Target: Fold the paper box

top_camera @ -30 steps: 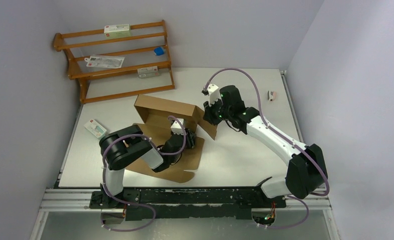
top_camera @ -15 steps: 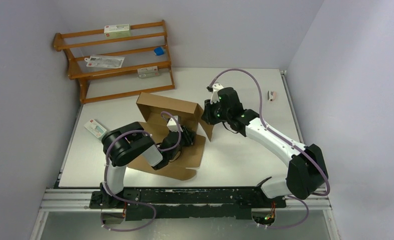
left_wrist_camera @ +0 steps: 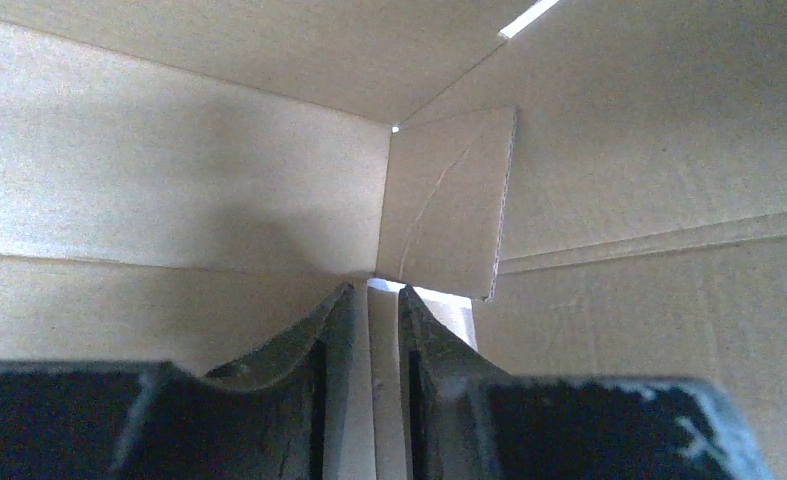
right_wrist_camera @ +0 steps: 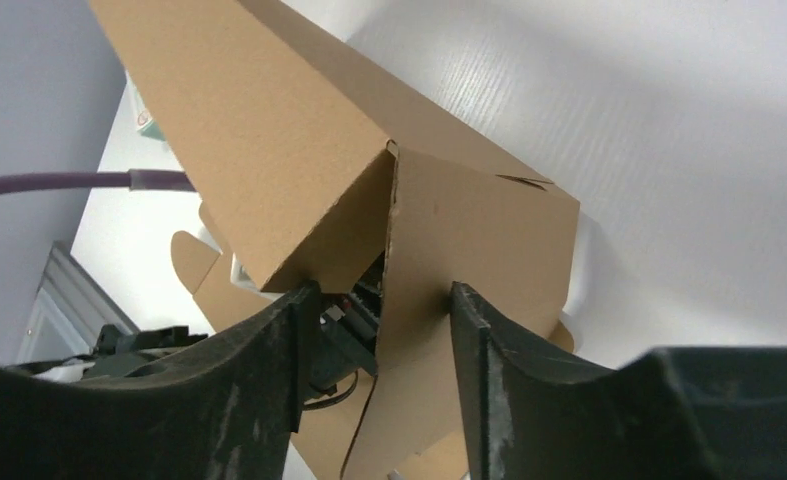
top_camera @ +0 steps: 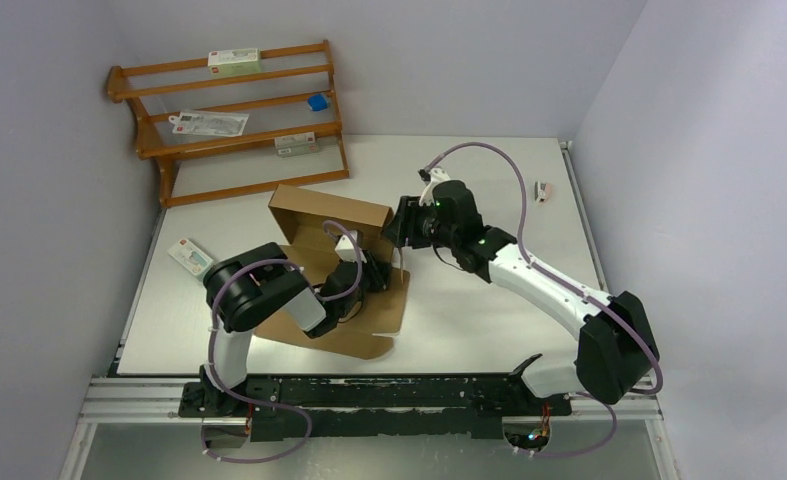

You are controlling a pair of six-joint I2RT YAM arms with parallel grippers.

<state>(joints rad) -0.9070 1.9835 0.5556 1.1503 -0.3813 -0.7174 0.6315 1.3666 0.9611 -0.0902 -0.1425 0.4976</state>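
Observation:
The paper box (top_camera: pixel 326 212) is brown cardboard, partly folded, in the middle of the table with its back wall upright and its front flap flat. My left gripper (top_camera: pixel 369 273) reaches inside it. In the left wrist view the left gripper (left_wrist_camera: pixel 374 295) is nearly shut with a thin cardboard strip between the jaws, facing an inner corner tab (left_wrist_camera: pixel 447 205). My right gripper (top_camera: pixel 397 222) is at the box's right end. In the right wrist view the right gripper (right_wrist_camera: pixel 379 300) is open and straddles the upright side flap (right_wrist_camera: pixel 474 235).
A wooden rack (top_camera: pixel 159 150) stands at the back left with white packets and a blue item (top_camera: pixel 317 102). A white packet (top_camera: pixel 190 256) lies left of the box. A small object (top_camera: pixel 543 191) lies at the far right. Walls close in on three sides.
My right gripper has moved left against the box's right end, and the side flap has swung in from slanting outward to upright. My left gripper has barely moved inside the box.

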